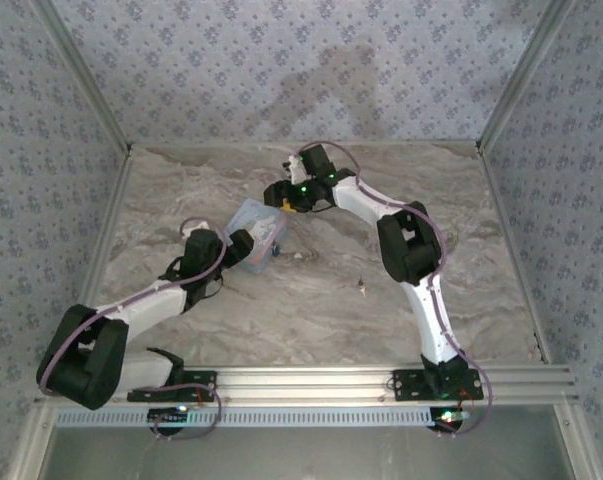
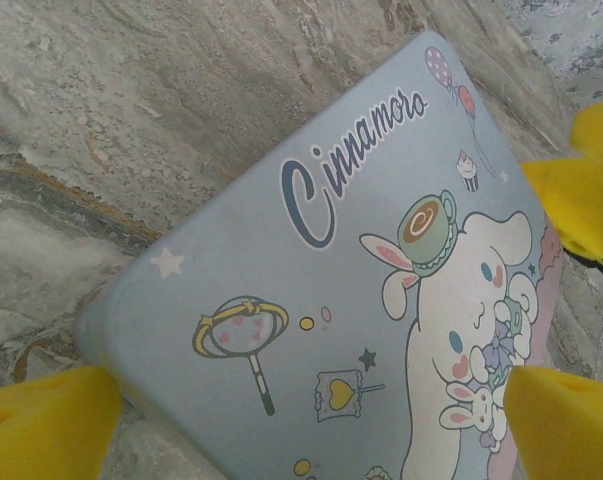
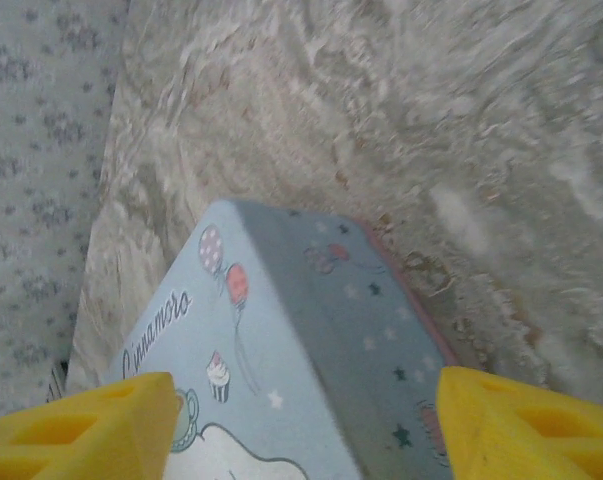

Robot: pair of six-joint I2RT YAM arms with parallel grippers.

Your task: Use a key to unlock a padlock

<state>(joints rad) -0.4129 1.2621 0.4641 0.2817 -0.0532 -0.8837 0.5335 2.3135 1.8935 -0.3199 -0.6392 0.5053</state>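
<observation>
A pale blue cartoon tin [image 1: 255, 235] lies left of the table's middle, tilted. My left gripper [image 1: 243, 246] reaches it from the near left and stands open; the tin [image 2: 311, 290] spans the gap between its yellow fingertips [image 2: 43, 420]. My right gripper [image 1: 284, 200] is closing just above the tin's far right corner [image 3: 281, 330], its yellow pads [image 3: 526, 430] still apart with the corner in view between them. A tiny dark spot [image 1: 277, 250] at the tin's near right edge may be the padlock; it is too small to tell. A small pale object [image 1: 362, 288], possibly the key, lies on the marble.
The marble tabletop [image 1: 461, 220] is bounded by patterned walls behind and at both sides, with an aluminium rail [image 1: 321, 380] along the near edge. A few small bits [image 1: 299, 256] lie right of the tin. One yellow finger of the right gripper [image 2: 581, 190] shows beside the tin.
</observation>
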